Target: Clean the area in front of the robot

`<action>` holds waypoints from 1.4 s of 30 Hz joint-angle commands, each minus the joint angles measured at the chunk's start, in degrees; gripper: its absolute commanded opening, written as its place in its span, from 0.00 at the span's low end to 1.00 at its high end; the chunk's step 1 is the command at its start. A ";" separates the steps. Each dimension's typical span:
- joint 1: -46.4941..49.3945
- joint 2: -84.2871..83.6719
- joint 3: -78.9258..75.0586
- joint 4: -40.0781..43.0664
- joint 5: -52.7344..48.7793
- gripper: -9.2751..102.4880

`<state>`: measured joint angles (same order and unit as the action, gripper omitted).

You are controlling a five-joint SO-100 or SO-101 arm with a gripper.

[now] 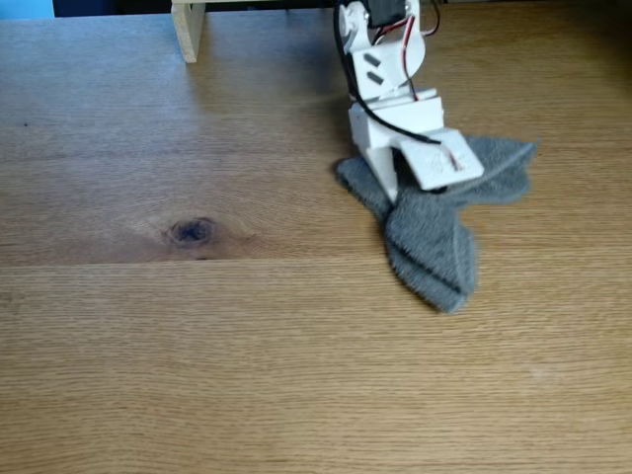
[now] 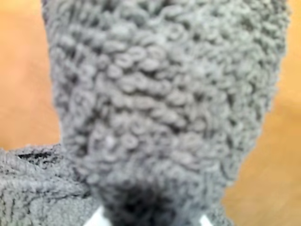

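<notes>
The area is a light-brown oak tabletop (image 1: 247, 336), seen blurred and orange on both sides in the wrist view (image 2: 23, 84). The robot, a white arm (image 1: 390, 109) with black and red wires, reaches down at the upper right of the fixed view. Its gripper (image 1: 400, 193) presses onto a crumpled grey terry cloth (image 1: 434, 252) lying on the table. In the wrist view the cloth (image 2: 164, 103) bulges up close to the lens, pinched at the bottom between two white fingertips (image 2: 98, 220). The gripper is shut on the cloth.
A dark round knot (image 1: 191, 231) marks the wood left of the cloth, with a straight plank seam (image 1: 148, 261) just below it. A pale wooden post (image 1: 188, 30) stands at the back edge, left of the arm.
</notes>
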<state>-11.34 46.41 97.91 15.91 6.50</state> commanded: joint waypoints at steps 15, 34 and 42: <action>-7.03 26.37 8.61 35.07 5.89 0.08; 6.24 -5.36 -3.78 -0.97 -5.98 0.08; 21.18 -10.90 -18.19 11.16 -6.86 0.08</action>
<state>-2.72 35.77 84.46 20.83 -0.53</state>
